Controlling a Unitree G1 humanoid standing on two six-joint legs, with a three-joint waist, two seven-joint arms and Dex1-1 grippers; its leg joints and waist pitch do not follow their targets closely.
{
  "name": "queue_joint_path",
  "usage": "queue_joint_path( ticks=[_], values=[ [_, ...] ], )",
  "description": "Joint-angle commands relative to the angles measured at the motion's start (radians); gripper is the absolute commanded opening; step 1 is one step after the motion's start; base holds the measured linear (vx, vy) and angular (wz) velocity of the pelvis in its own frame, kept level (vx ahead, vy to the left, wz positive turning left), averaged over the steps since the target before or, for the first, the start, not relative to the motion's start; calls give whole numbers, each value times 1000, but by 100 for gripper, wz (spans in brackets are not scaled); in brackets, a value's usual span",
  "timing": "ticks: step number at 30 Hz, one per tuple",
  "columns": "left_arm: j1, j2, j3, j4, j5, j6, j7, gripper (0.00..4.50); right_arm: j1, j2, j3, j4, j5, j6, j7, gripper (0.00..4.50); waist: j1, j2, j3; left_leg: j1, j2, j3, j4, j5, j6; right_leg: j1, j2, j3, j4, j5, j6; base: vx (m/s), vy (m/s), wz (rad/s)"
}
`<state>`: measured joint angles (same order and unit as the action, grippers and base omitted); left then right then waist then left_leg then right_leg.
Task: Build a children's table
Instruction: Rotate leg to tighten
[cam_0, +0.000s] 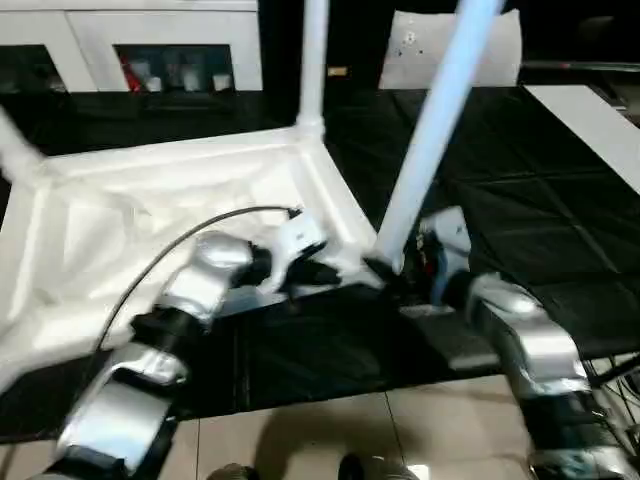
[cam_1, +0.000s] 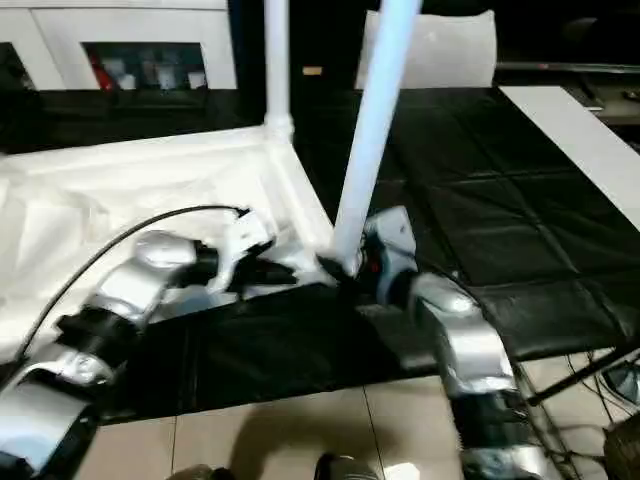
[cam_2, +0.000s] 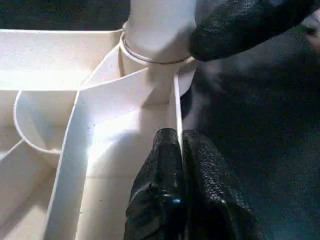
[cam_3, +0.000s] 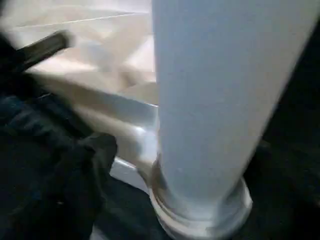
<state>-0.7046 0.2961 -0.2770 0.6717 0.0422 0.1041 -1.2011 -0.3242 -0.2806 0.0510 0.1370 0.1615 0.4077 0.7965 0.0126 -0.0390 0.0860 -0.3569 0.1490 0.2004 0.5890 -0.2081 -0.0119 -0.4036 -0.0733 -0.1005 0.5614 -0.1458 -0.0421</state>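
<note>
The children's table top (cam_0: 150, 220) lies upside down on a black mat, ribbed underside up. One white leg (cam_0: 440, 120) stands in the near right corner socket (cam_2: 150, 55), leaning a little to the right. Another leg (cam_0: 313, 60) stands upright in the far corner, and a third (cam_0: 15, 150) shows at the left edge. My left gripper (cam_2: 181, 137) is shut on the thin raised rim (cam_2: 176, 105) just beside that near socket. My right gripper (cam_0: 395, 272) is open at the base of the near leg, one finger (cam_2: 235, 25) right beside it.
The black mat (cam_0: 520, 220) stretches right and back of the table top. A white cabinet (cam_0: 150, 40) stands along the back and a white board (cam_0: 590, 120) lies at the far right. Tiled floor (cam_0: 330, 430) borders the mat's near edge. A black cable (cam_0: 190, 235) arcs over my left forearm.
</note>
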Motion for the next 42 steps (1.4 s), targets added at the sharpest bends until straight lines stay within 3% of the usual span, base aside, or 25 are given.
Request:
queue_joint_path(
  ticks=[1, 7, 11, 12, 13, 21, 25, 27, 38, 42],
  values=[
    [3, 16, -46, -3, 2, -55, -100, 0, 9, -52, 26, -35, 27, -38, 115, 419, 8, 6, -69, 16, 97, -44, -69, -171, 60, 52, -108, 73, -63, -313, -198, 0, 0, 0],
    [-4, 66, -64, 10, -17, -99, -246, 0, 7, -164, 48, -17, 58, -102, 301, 419, 30, -2, -75, 17, 100, -40, -68, -131, 60, 55, -111, 74, -50, -253, -216, 0, 0, 0],
    [-15, 104, -96, 35, -5, -159, -334, 0, -4, -225, 68, 5, 85, -121, 426, 419, 41, -3, -74, 12, 98, -37, -64, -117, 79, 58, -108, 71, -49, -262, -214, 0, 0, 0],
    [-17, 108, -100, 38, -5, -170, -349, 0, -7, -234, 73, 10, 90, -124, 446, 419, 43, -10, -77, 13, 99, -35, -63, -118, 80, 59, -108, 71, -50, -269, -209, 0, 0, 0],
    [-18, 110, -102, 38, -7, -175, -363, 0, -9, -240, 77, 12, 94, -126, 462, 419, 51, -7, -76, 14, 101, -35, -62, -117, 78, 56, -110, 71, -50, -288, -204, 0, 0, 0],
    [-21, 113, -129, 29, -7, -197, -413, 0, -18, -249, 104, 23, 99, -143, 523, 346, 60, -9, -76, 15, 102, -38, -62, -144, 48, 51, -113, 70, -55, -363, -182, 0, 0, 0],
    [-23, 108, -151, 23, -17, -203, -413, 0, -11, -245, 130, 24, 96, -158, 539, 316, 69, -9, -78, 17, 102, -38, -61, -145, 40, 50, -113, 71, -52, -358, -182, 0, 0, 0],
    [-27, 107, -163, 28, -22, -213, -413, 0, -11, -243, 136, 28, 96, -164, 551, 303, 74, -6, -77, 18, 101, -38, -61, -149, 38, 49, -113, 72, -52, -358, -184, 0, 0, 0],
    [-41, 107, -181, 44, -30, -228, -413, 0, -13, -239, 160, 31, 106, -158, 582, 213, 76, -9, -78, 15, 101, -38, -61, -132, 42, 52, -111, 71, -45, -319, -193, 0, 0, 0],
    [-38, 104, -174, 42, -36, -215, -413, 0, -2, -237, 161, 17, 118, -140, 584, 207, 77, -9, -78, 16, 101, -38, -60, -128, 44, 53, -111, 71, -46, -319, -194, 0, 0, 0]
  ],
)
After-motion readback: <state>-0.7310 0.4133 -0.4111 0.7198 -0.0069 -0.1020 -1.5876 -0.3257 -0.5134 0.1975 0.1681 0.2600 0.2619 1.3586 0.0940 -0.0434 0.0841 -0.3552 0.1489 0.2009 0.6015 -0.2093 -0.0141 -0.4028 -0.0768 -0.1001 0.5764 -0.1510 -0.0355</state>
